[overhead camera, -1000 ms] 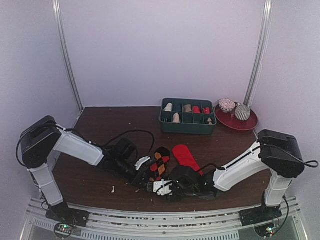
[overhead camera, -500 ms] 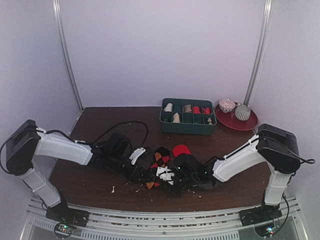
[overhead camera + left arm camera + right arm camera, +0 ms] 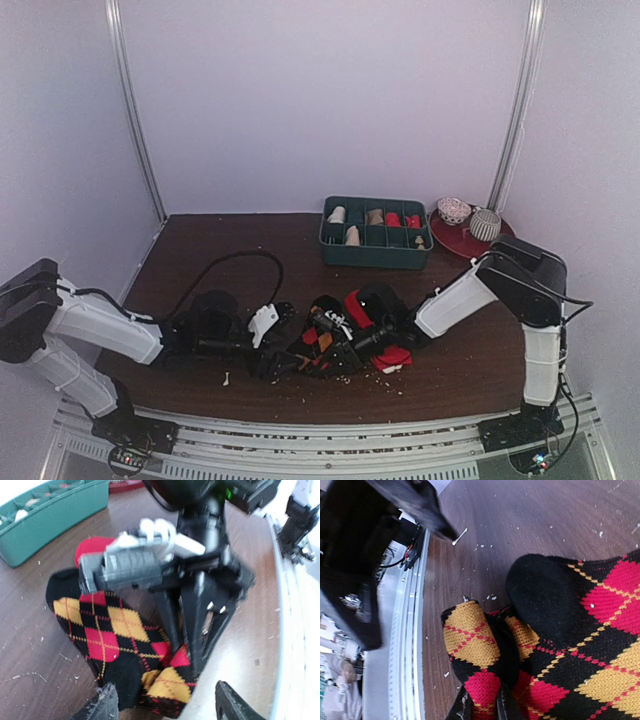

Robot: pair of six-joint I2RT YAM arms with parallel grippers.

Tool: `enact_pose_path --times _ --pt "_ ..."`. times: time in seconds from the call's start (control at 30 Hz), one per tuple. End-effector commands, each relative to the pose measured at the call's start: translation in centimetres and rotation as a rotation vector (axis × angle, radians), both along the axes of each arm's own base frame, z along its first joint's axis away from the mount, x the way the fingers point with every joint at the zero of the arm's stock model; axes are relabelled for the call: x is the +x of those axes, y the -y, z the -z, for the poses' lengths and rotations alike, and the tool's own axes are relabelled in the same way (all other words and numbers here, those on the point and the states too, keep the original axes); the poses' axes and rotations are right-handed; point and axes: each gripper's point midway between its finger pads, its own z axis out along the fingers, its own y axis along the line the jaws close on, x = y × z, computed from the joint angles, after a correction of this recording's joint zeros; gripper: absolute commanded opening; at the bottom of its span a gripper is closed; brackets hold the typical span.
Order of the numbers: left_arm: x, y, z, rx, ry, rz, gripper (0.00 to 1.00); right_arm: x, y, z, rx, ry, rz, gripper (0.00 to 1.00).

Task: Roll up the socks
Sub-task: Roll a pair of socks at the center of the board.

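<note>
The black argyle sock [image 3: 107,630] lies bunched on the brown table near the front edge, with one end folded over. My right gripper [image 3: 485,711] is shut on that fold, pinching a red diamond of the sock [image 3: 485,645]. From above, the right gripper [image 3: 335,345] comes in from the right over the heap. The plain red sock [image 3: 358,305] lies partly under it, and its edge [image 3: 92,547] shows behind the argyle one. My left gripper [image 3: 167,707] stands open just left of the socks, its fingers [image 3: 102,705] straddling the sock's near end without gripping it; from above the left gripper [image 3: 278,345] sits low.
A green compartment tray [image 3: 375,258] with small rolled bundles stands at the back, with a red plate [image 3: 500,248] carrying a bowl and cup to its right. A black cable [image 3: 235,258] loops over the left half of the table. The metal front rail [image 3: 407,645] runs close by the socks.
My left gripper has opened, let go of the argyle sock and drawn back leftward. My right gripper has shut on the sock's folded end, and its arm has swung toward the table's middle.
</note>
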Motion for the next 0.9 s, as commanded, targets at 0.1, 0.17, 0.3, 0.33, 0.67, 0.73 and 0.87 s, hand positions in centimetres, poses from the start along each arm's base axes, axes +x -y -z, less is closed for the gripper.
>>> enact_pose_path --times 0.1,0.17,0.3,0.33,0.67,0.73,0.87 --pt "0.7 1.9 0.4 -0.048 0.064 0.051 0.63 -4.8 7.0 9.2 -0.415 -0.362 0.034 0.12" --pt "0.5 2.0 1.0 -0.041 0.051 0.064 0.62 -4.7 7.0 9.2 -0.415 -0.361 0.033 0.13" --pt "-0.1 2.3 1.7 -0.03 0.022 0.101 0.59 -4.6 7.0 9.2 -0.414 -0.359 0.039 0.12" --pt "-0.1 2.4 2.1 -0.021 0.013 0.104 0.56 -4.5 7.0 9.2 -0.415 -0.357 0.04 0.13" --pt "-0.7 3.0 4.1 0.008 -0.073 0.134 0.17 -4.4 7.0 9.3 -0.425 -0.343 0.031 0.13" --pt "-0.8 3.1 4.9 0.026 -0.1 0.14 0.01 -4.3 6.9 9.2 -0.425 -0.335 0.029 0.15" --pt "-0.6 2.8 6.8 0.08 -0.183 0.088 0.0 -3.8 6.5 8.5 -0.408 -0.3 0.018 0.23"
